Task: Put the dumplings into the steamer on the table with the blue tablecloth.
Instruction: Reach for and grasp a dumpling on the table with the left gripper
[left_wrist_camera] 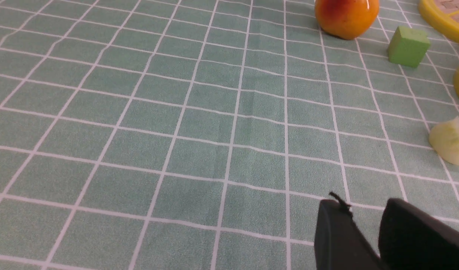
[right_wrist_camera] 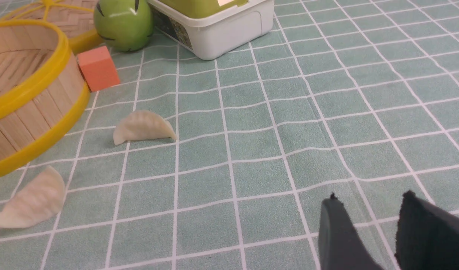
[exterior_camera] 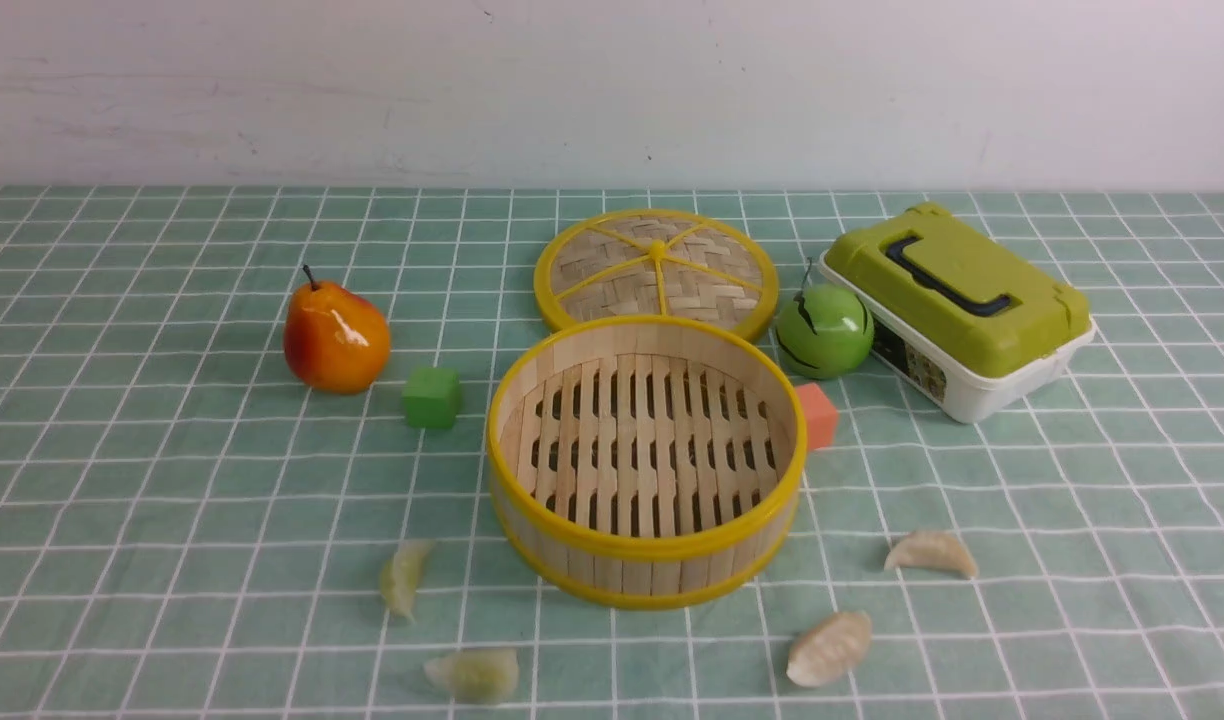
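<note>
Centrally in the front view, the steamer (exterior_camera: 652,575) is seen standing upright on the tabletop (exterior_camera: 1092,490), which is draped all over in the blue tablecloth (exterior_camera: 172,480); only its bare slatted floor is shown inside. All four crescents are laid on the cloth outside it, across the lower part of the frame. The upper green dumpling (exterior_camera: 404,576) is placed near the steamer's lower-left wall, apart from it, and the lower green dumpling (exterior_camera: 474,673) is found close to the bottom edge. The lower white dumpling (exterior_camera: 829,648) is set at the lower right of the steamer, with the upper white dumpling (exterior_camera: 932,553) further right and higher. Behind the steamer the woven lid (exterior_camera: 656,265) is laid flat. A pear (exterior_camera: 335,335) and a green cube (exterior_camera: 432,397) are seen at centre left. An orange cube (exterior_camera: 820,415) is tucked just beside the steamer's right wall, with a green apple (exterior_camera: 824,330) above it and a green-lidded box (exterior_camera: 957,305) at upper right. From the left wrist view, the left hand (left_wrist_camera: 362,206) is shown hanging over bare cloth with its fingers parted and nothing held. From the right wrist view, the right hand (right_wrist_camera: 370,200) is likewise shown spread over the cloth, with nothing gripped and well apart from both white dumplings.
</note>
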Controlling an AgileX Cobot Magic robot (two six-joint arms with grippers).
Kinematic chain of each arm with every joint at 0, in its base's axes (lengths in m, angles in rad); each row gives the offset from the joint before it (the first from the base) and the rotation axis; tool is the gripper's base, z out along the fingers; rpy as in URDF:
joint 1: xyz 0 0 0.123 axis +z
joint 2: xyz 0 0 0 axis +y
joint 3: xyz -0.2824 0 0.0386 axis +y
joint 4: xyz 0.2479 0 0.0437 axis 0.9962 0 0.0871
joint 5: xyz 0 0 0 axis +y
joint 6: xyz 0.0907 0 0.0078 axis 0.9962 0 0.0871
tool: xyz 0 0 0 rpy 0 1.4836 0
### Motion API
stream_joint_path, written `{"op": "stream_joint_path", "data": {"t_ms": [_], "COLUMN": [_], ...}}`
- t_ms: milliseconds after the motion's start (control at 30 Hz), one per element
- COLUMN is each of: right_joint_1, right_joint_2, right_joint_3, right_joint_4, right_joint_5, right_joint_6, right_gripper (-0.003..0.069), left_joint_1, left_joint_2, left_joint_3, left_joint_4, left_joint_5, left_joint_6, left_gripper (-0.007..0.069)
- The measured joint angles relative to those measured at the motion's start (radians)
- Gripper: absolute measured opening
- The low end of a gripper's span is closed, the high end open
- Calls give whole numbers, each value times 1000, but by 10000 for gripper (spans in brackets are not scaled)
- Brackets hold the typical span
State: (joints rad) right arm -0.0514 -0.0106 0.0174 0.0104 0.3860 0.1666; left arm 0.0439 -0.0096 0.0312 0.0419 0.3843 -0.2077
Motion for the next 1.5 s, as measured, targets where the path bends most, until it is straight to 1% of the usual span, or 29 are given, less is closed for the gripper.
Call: {"op": "stream_joint_path", "data": {"t_ms": [1500], "right_joint_1": [0], "right_joint_2": [0], "right_joint_3": [0], "right_joint_4": [-18], "right_joint_5": [0], "right_joint_6": [3], "right_gripper": [240], "left_joint_1": [0], "left_joint_2": [0], "left_joint_3": [0], "left_joint_4": [0], "left_joint_5": [0], "left_joint_6": [0], "left_gripper": [216]}}
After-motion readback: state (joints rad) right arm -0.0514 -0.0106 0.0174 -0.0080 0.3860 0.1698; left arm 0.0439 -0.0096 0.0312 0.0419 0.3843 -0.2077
